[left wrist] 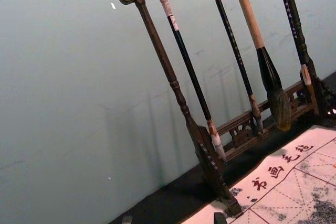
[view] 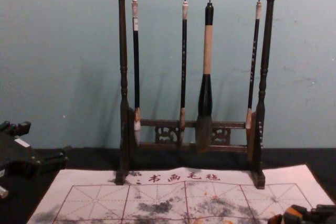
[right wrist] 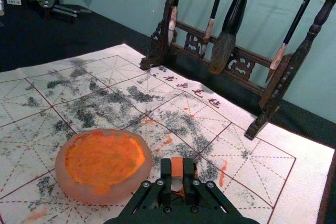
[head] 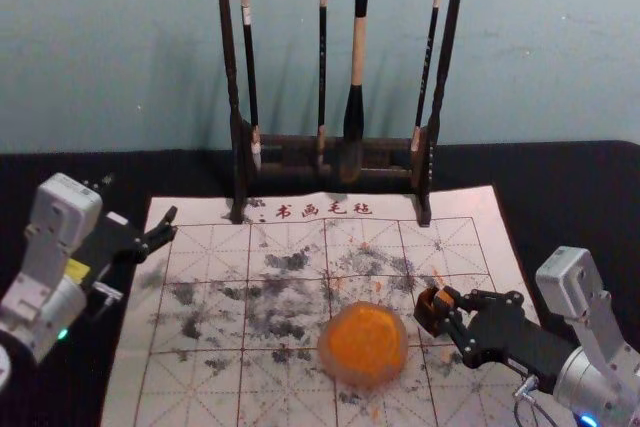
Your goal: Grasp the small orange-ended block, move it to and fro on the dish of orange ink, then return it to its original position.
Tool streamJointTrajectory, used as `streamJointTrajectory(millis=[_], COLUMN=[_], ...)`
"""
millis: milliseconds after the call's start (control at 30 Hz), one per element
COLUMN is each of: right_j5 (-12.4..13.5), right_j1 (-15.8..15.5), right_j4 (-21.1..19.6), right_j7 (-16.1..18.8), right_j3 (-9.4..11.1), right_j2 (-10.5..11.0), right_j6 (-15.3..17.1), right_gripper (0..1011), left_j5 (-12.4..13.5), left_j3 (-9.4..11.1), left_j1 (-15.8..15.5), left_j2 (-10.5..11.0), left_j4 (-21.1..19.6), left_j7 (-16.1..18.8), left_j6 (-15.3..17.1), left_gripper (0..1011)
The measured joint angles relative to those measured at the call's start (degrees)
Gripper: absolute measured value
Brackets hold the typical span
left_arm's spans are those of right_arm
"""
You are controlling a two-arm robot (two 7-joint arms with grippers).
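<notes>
The right pincer [right wrist: 177,170], at the right-hand side of the calligraphy mat [head: 145,402], is clamped on the small orange-ended block [right wrist: 177,166], whose sides are pressed between the two fingertips in the right wrist view. The orange end shows, with a paler grey part next to it; which way the block's long axis runs, and whether its other end touches the mat, I cannot tell.

What the coming move turns on is the way from block to dish. In the head view the round dish of orange ink [head: 326,355] lies just beside the right pincer, toward the robot's left and a little nearer its body, with a narrow strip of mat between. The right arm is clearly the nearer one. If the inking is the step in hand, the block should travel left and slightly back toward the robot, high enough to clear the dish's rim, then down onto the ink for the to-and-fro strokes. (Smeared ink would make it slippery, I'd guess, so a steady grip matters.) If the inking is done, only the setting down remains; these pictures do not settle it.

The left pincer [head: 174,224] is parked at the mat's far left, empty, its fingers spread.
</notes>
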Motion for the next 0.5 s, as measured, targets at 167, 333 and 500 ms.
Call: streamJointTrajectory(millis=[167,333,500], right_j5=[0.0,-0.1,-0.6], right_j1=[0.0,0.0,-0.2], right_j4=[0.0,0.0,-0.2], right_j7=[0.0,0.0,0.5], right_j3=[0.0,0.2,0.9], right_j2=[0.0,-0.1,-0.5], right_j6=[0.0,0.0,0.0], right_gripper=[87,87,87], left_j5=[0.0,0.0,0.0], left_j3=[0.0,0.0,0.0], left_j1=[0.0,0.0,0.0], left_j2=[0.0,0.0,0.0], left_j4=[0.0,0.0,0.0], left_j7=[0.0,0.0,0.0], left_j6=[0.0,0.0,0.0], left_gripper=[1001,1001,1001])
